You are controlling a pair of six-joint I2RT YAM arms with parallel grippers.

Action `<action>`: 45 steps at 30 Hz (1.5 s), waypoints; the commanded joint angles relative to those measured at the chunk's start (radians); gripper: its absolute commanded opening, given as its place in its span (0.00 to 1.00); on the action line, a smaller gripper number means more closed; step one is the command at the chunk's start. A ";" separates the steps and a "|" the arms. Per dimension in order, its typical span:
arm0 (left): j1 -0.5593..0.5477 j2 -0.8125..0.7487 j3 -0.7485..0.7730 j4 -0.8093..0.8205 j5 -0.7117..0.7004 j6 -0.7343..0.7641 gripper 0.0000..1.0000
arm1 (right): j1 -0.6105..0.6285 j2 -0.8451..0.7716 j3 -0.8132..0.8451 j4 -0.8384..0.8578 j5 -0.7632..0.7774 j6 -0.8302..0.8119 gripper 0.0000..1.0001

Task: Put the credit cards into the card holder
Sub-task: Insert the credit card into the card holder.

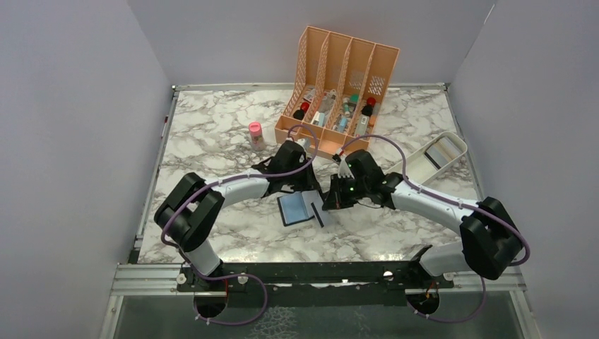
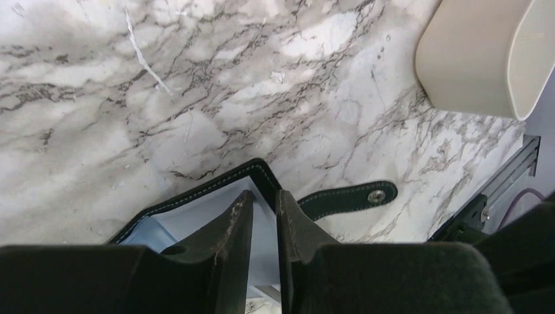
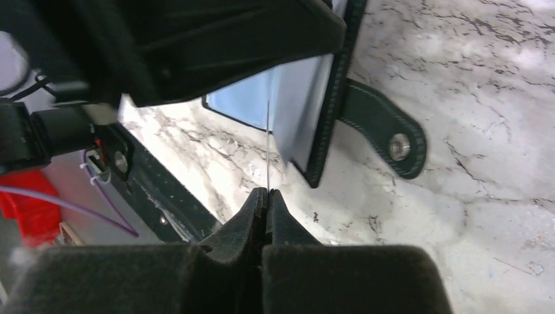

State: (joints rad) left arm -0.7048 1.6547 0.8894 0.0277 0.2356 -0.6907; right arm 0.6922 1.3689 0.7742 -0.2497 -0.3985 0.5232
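The card holder (image 1: 293, 210) lies open on the marble, bluish inner faces up, its black strap (image 3: 383, 127) spread out to one side. My left gripper (image 2: 263, 193) is low over its far corner (image 2: 196, 209). The jaws stand a narrow gap apart, and the blue face shows through that gap. My right gripper (image 3: 266, 191) is shut on a thin credit card (image 3: 267, 150), seen edge-on. The card's far end reaches the holder's inner face (image 3: 301, 111). In the top view both grippers (image 1: 302, 189) (image 1: 330, 203) meet over the holder.
A white oblong tray (image 1: 459, 145) (image 2: 471, 59) stands at the right with something flat and greyish inside. The orange file organiser (image 1: 339, 78) with small items stands at the back. A pink-capped bottle (image 1: 256, 134) is to its left. The metal table rail runs along the near edge.
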 commanded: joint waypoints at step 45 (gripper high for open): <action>0.050 -0.296 -0.315 -0.156 -0.269 0.009 0.20 | -0.010 0.278 0.143 0.112 0.114 -0.003 0.01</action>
State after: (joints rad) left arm -0.6548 1.3304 0.5701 -0.1383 0.0227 -0.6968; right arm 0.6918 1.6032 0.8696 -0.1127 -0.2928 0.5735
